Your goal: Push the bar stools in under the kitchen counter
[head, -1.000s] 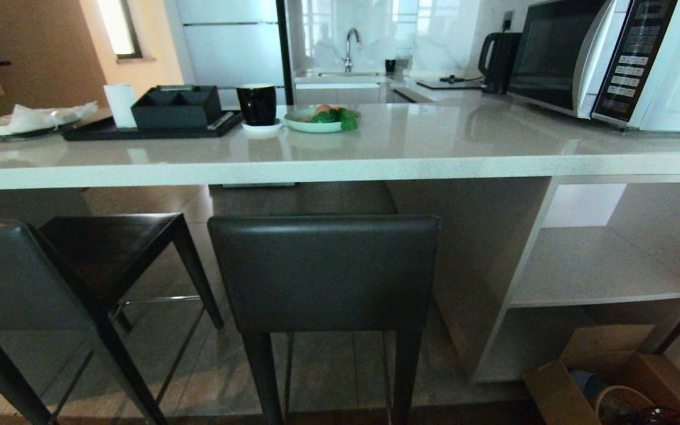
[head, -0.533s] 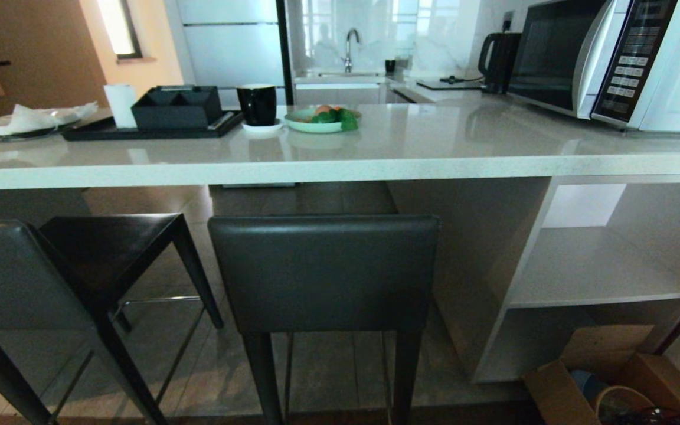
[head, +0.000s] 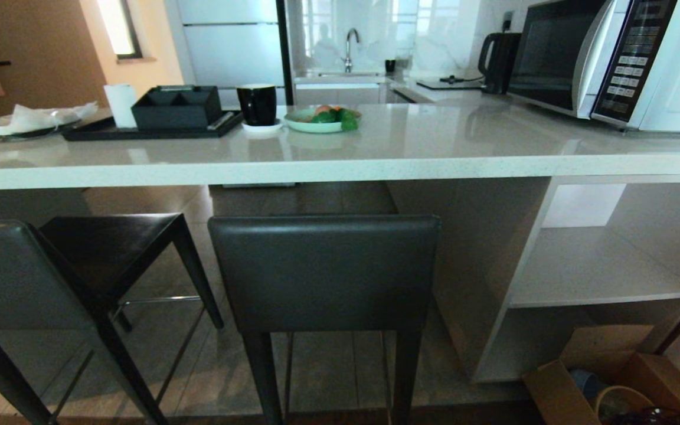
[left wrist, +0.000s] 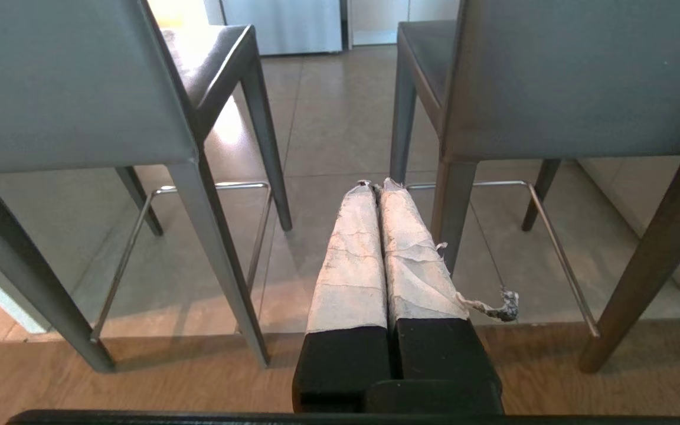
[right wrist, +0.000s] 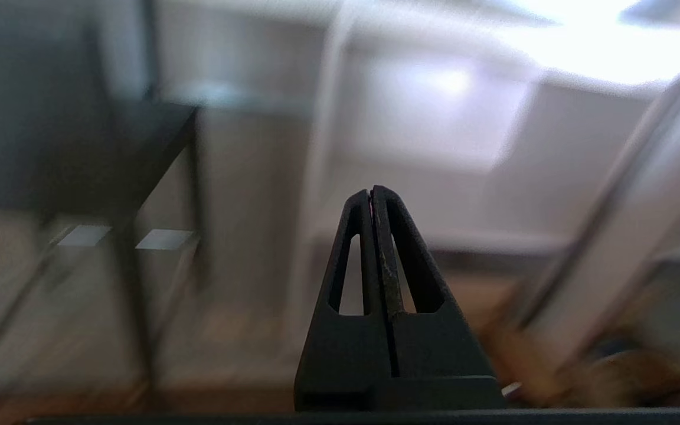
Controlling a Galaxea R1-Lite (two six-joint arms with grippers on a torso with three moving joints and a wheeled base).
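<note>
Two dark grey bar stools stand before the kitchen counter (head: 340, 168). One stool (head: 323, 271) is in the middle, its backrest square to me just below the counter's front edge. The other stool (head: 51, 271) is at the left, turned at an angle, with its seat partly under the slab. Neither arm appears in the head view. My left gripper (left wrist: 375, 184), fingers wrapped in white tape, is shut and empty, low behind the gap between the left stool (left wrist: 68, 88) and the other stool (left wrist: 576, 77). Seen in its own view, my right gripper (right wrist: 371, 189) is shut on nothing, facing blurred white shelves.
On the counter sit a microwave (head: 617, 59), a kettle (head: 498, 53), a green plate of food (head: 319, 120), a black cup (head: 257, 104) and a black tray (head: 157, 121). Open white shelves (head: 600, 277) fill the counter's right end. Cardboard boxes (head: 605, 383) lie on the floor at the lower right.
</note>
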